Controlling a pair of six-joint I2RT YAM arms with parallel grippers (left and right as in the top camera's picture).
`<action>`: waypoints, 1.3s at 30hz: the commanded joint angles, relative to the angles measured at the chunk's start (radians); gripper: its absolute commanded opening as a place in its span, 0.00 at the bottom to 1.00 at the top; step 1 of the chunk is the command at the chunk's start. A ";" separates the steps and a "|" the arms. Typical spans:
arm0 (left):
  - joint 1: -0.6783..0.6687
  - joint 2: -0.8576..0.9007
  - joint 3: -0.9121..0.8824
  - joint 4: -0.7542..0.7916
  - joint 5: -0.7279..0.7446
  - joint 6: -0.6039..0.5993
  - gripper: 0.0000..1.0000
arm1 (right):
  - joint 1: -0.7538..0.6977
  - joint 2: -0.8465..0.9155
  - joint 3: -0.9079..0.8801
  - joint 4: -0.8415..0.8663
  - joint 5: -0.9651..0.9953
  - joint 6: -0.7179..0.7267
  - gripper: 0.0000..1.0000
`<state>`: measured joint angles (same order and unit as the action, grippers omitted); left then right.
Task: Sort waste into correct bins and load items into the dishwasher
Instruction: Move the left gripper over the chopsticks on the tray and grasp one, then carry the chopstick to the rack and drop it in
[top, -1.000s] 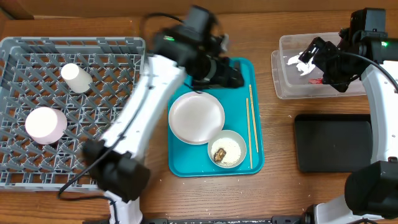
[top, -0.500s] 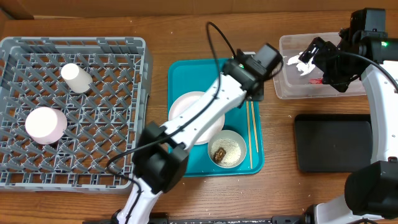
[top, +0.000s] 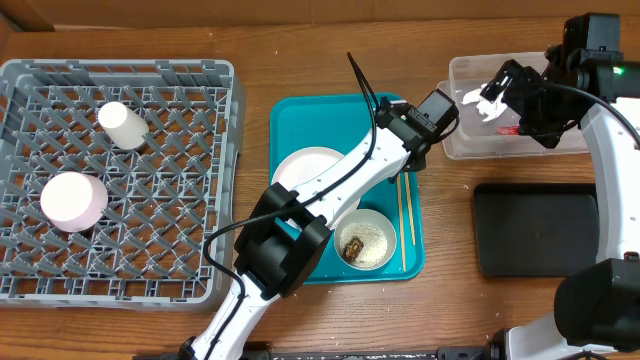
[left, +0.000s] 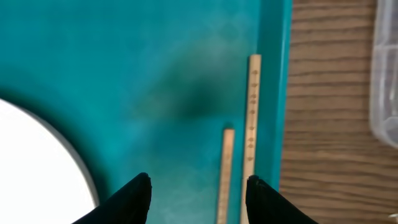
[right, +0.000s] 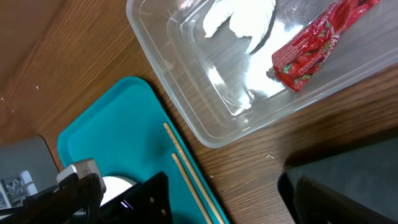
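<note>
My left gripper (top: 408, 152) (left: 199, 202) is open and empty, low over the right side of the teal tray (top: 290, 262), with the far ends of two wooden chopsticks (top: 403, 215) (left: 252, 118) between its fingers. The round plate (top: 315, 185) (left: 31, 168) lies to its left. The grey-white bowl (top: 365, 240) holds rice and a brown lump. My right gripper (top: 500, 90) (right: 249, 208) is open and empty above the clear tub (top: 450, 140) (right: 205, 124). In the tub lie tissue (top: 478, 100) (right: 239, 18) and the red wrapper (top: 510, 130) (right: 311, 53).
The grey dish rack (top: 20, 75) at the left holds the white cup (top: 123, 125) and the upturned pink bowl (top: 72, 198). The black tray (top: 535, 228) lies in front of the tub. My left arm (top: 330, 195) crosses over the plate.
My left arm has come down low at the tray's right edge, and its gripper now hangs over the chopsticks. The right arm has not moved.
</note>
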<state>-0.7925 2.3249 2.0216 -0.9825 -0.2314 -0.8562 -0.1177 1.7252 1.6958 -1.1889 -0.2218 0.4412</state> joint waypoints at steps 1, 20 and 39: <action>-0.003 0.035 0.002 0.017 0.016 -0.027 0.51 | -0.002 -0.007 0.000 0.006 -0.003 0.004 1.00; -0.006 0.140 0.003 0.016 0.094 0.024 0.32 | -0.002 -0.007 -0.001 0.006 -0.003 0.004 1.00; 0.102 0.021 0.163 -0.127 0.103 0.075 0.04 | -0.002 -0.007 -0.001 0.006 -0.003 0.004 1.00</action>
<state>-0.7341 2.4241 2.0941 -1.0798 -0.1303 -0.8040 -0.1177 1.7252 1.6958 -1.1889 -0.2214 0.4416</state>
